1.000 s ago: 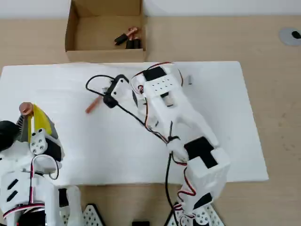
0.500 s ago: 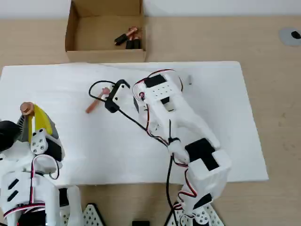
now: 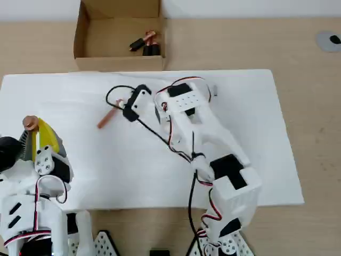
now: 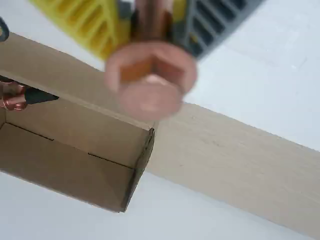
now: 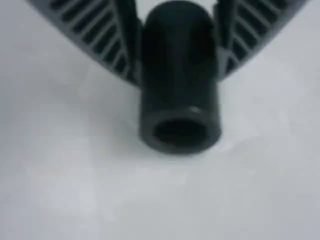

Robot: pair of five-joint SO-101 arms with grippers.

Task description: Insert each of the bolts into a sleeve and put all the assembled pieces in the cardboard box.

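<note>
One loose bolt [image 3: 105,118], long axis diagonal

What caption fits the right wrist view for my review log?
Right claw shut on a black sleeve, its open bore facing outward, with the white sheet behind it.

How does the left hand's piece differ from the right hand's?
The bolt in the left hand is copper-coloured; the sleeve in the right hand is black. The bolt ends in a wide hex head; the sleeve ends in an open hole. Both are clamped.
</note>
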